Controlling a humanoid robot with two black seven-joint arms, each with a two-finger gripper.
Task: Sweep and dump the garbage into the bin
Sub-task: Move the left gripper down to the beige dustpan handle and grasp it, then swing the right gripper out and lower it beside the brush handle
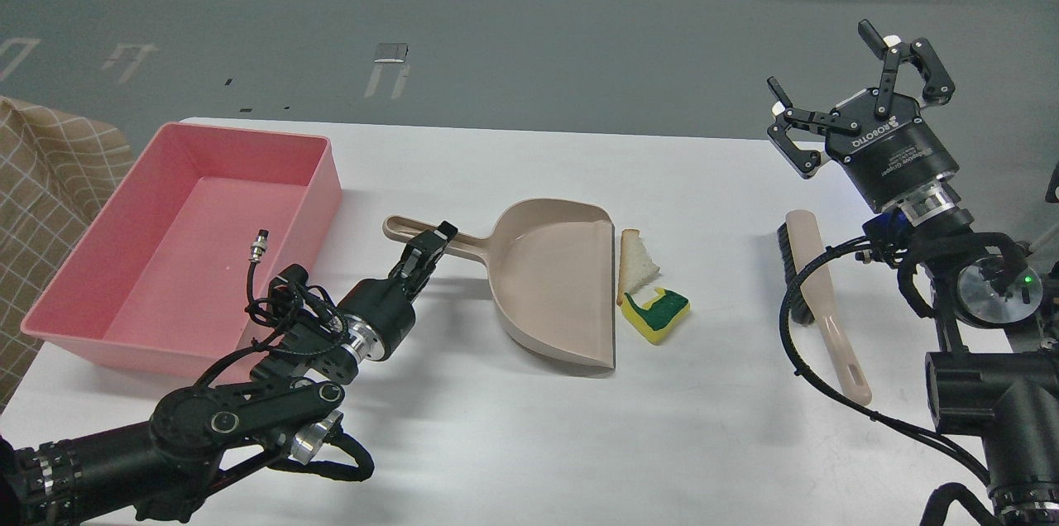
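Observation:
The pink bin (pixel 324 199) stands at the table's left and holds no scraps. A beige dustpan (pixel 554 286) lies mid-table, its open edge facing right. The white bread slice (pixel 638 263) and the yellow sponge with green top (pixel 658 315) lie right against that edge. My left gripper (pixel 430 245) is shut on the dustpan's handle (pixel 405 226). My right gripper (pixel 827 67) is open and empty, raised over the table's far right. A brush (pixel 815 286) with a beige handle and black bristles lies below it.
The white table (pixel 529 435) has bare surface in front of the dustpan and between the sponge and the brush. A checked brown cloth (pixel 41 179) sits off the table's left edge. Black cables (pixel 794 344) hang from my right arm over the brush.

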